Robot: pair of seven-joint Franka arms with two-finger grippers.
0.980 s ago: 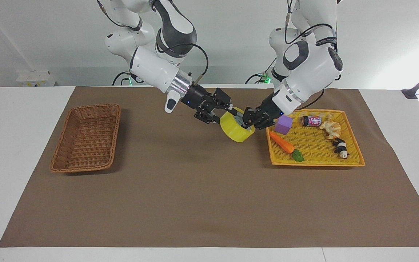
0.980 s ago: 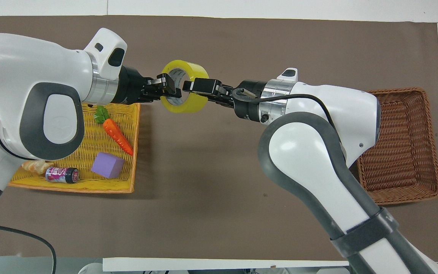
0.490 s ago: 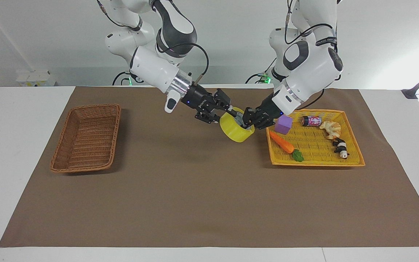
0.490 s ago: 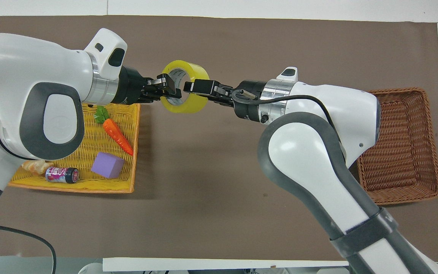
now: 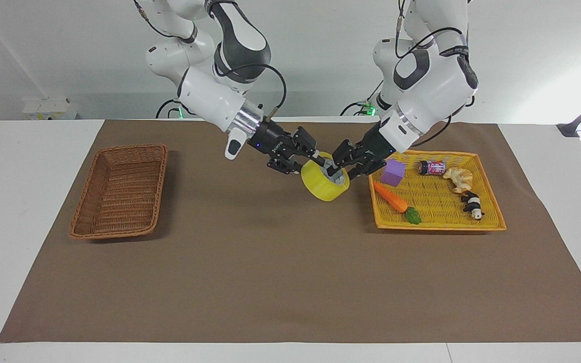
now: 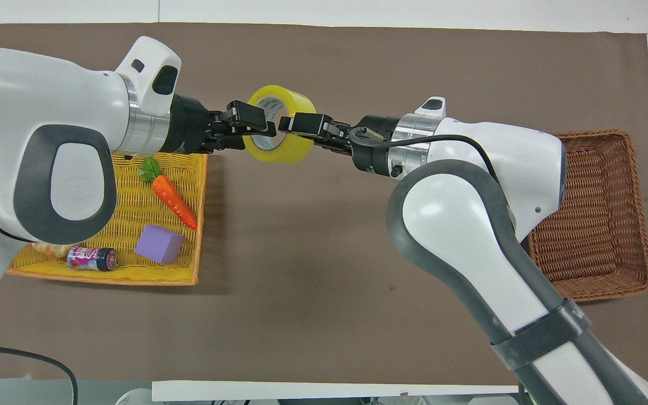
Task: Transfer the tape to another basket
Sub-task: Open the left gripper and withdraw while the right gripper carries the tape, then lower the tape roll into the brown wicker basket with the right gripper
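The yellow tape roll hangs tilted in the air over the brown mat, between the two baskets; it also shows in the overhead view. My right gripper is shut on the roll's rim, one finger on each flat side. My left gripper is at the roll's other edge with its fingers spread, one tip still over the core. The brown wicker basket sits empty at the right arm's end of the table.
A bright yellow woven tray at the left arm's end holds a purple cube, a carrot, a small can, a pastry and a panda toy.
My left gripper has opened and let go of the tape's rim. My right gripper keeps its hold, and the roll has shifted slightly toward the right arm's end.
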